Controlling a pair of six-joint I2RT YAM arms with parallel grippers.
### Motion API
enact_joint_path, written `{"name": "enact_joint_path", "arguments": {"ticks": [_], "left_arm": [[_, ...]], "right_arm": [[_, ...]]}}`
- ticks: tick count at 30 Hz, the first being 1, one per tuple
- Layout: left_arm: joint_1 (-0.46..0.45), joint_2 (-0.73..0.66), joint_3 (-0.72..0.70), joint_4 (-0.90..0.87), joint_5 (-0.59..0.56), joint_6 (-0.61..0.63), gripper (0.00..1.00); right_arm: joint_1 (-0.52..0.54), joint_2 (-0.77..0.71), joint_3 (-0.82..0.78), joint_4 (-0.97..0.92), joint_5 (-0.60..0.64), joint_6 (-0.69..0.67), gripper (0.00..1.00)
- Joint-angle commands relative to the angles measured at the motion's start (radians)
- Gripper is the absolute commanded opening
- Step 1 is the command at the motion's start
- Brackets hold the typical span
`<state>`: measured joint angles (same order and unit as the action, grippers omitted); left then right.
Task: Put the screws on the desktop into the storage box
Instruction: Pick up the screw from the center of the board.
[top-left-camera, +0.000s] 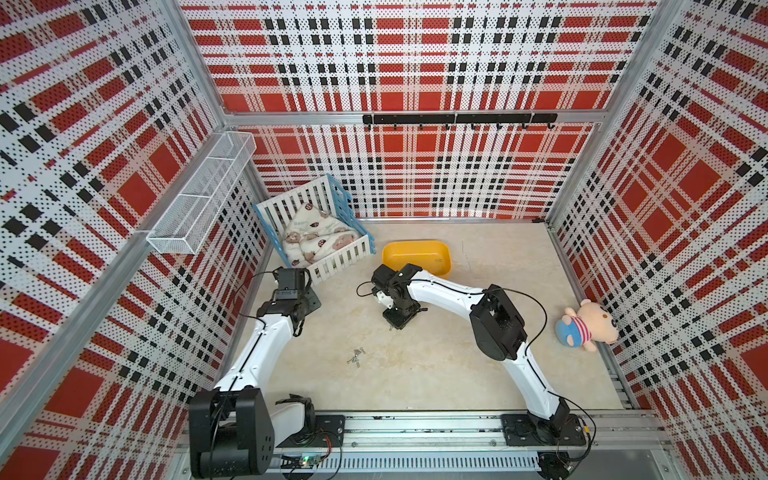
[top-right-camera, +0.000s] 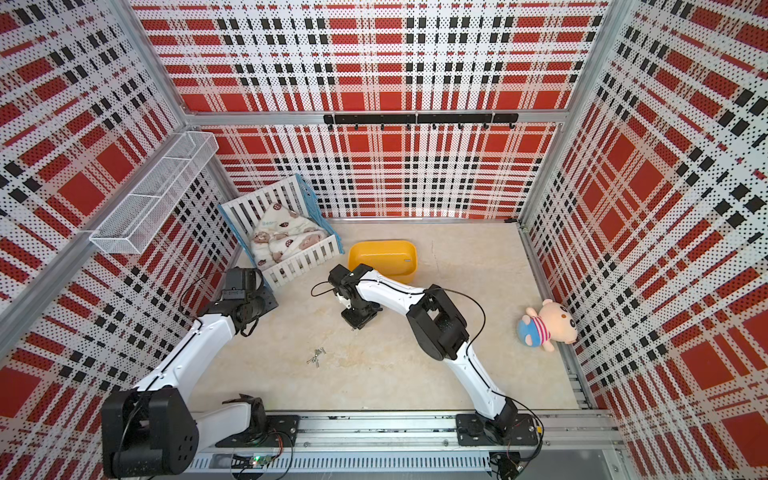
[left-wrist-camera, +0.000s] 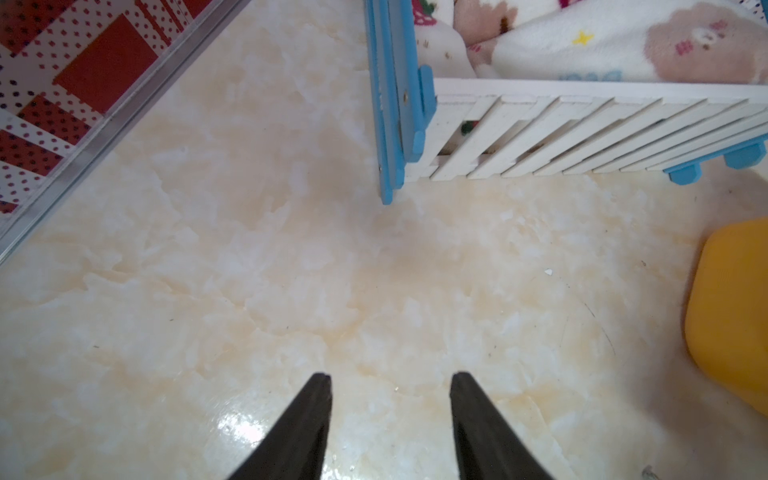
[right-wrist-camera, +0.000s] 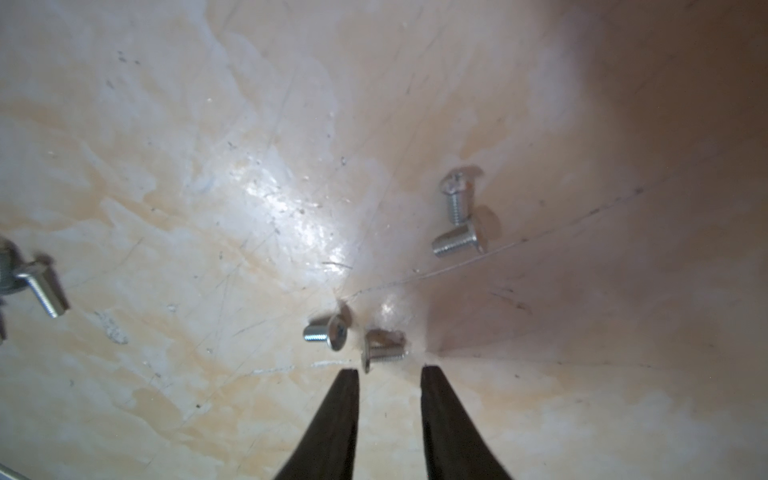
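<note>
Your right hand (right-wrist-camera: 388, 370) open, empty, low over surface (right-wrist-camera: 208, 166). Nearest screw (right-wrist-camera: 384, 351) just ahead, shaft crosswise to gap. Left hand (left-wrist-camera: 390, 376) open, empty, farther off near crib (left-wrist-camera: 582, 124).

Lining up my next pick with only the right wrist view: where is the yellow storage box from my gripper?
Observer: The yellow storage box sits on the desktop just beyond your right gripper, on the side away from the robot's base.
Operator: Is the left arm in my way?
Observer: No. The left gripper hangs open and empty over bare desktop beside the white-and-blue crib.
Operator: Any screws apart from those at my fingertips?
Observer: Yes, a cluster of screws lies nearer the base, towards the robot's left of your gripper.
</note>
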<state>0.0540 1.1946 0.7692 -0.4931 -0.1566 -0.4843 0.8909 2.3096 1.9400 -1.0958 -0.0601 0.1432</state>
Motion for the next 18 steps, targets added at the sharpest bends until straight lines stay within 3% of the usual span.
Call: {"name": "enact_joint_path", "arguments": {"ticks": [1, 18], "left_arm": [[0.008, 0.001, -0.007, 0.019, 0.007, 0.013, 0.53], [0.008, 0.003, -0.009, 0.021, 0.008, 0.015, 0.53]], "right_arm": [[0.004, -0.022, 0.014, -0.002, -0.008, 0.012, 0.35], [0.000, 0.053, 0.020, 0.011, -0.021, 0.033, 0.37]]}}
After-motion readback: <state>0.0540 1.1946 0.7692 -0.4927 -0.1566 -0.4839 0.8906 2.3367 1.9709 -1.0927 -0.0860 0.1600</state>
